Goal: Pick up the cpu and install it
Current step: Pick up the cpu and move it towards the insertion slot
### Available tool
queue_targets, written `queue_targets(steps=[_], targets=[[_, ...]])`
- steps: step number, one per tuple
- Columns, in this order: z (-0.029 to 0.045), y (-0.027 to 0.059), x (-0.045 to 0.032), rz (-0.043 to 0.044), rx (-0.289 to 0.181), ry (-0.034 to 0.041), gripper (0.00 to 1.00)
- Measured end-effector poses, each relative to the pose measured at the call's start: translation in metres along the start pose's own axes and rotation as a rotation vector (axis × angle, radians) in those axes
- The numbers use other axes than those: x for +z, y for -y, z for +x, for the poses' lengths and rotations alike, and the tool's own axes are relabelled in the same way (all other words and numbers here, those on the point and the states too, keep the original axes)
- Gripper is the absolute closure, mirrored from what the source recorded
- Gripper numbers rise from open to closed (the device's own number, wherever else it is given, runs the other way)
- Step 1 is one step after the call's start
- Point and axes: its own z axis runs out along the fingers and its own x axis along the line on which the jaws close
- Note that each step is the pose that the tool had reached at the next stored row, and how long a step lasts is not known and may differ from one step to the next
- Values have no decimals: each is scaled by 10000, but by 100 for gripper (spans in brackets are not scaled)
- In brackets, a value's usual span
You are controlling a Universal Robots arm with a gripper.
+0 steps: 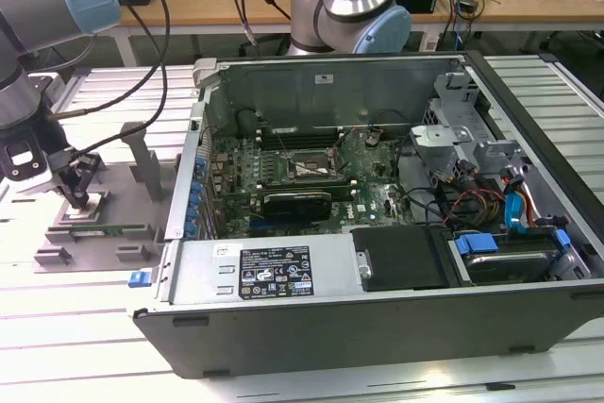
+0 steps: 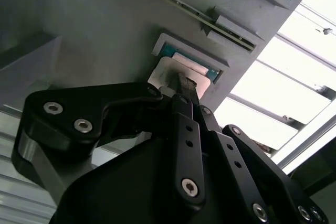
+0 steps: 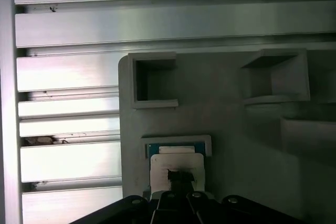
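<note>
The cpu (image 3: 176, 163) is a small pale square chip, and it sits in a teal-lined nest (image 3: 178, 148) in the grey plastic tray (image 1: 57, 254). My gripper (image 1: 76, 198) is down on that tray at the exterior view's left. Its dark fingers (image 3: 179, 178) are closed together on the chip's near edge. In the second wrist view the cpu (image 2: 161, 75) shows just past the fingertips (image 2: 185, 84), lying within the nest's rim. The motherboard socket (image 1: 307, 167) lies open inside the computer case, far to the exterior view's right of my gripper.
The open computer case (image 1: 377, 233) takes up the middle and right, with its power supply (image 1: 274, 271) along the near wall. Upright grey blocks (image 1: 146, 162) stand on the tray between my gripper and the case wall. A second robot arm's base (image 1: 349, 7) stands behind the case.
</note>
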Motion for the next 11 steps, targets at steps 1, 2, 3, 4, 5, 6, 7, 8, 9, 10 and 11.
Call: queue_targets(steps=[1,2,3,4,5,6,7,8,9,10,11], targets=[[0,0,0,8,-17,-1,89],[-1,0,1,13,-19,1,89],[0,0,1,18,-19,1,89],[0,0,2,24,-19,2,89],[0,0,2,29,-19,3,89],[0,0,2,33,-19,3,89],[0,0,2,39,-18,4,89],[0,0,2,46,-19,4,89],[0,0,1,52,-19,4,89],[0,0,2,61,-20,4,83],[0,0,2,74,-20,5,71]])
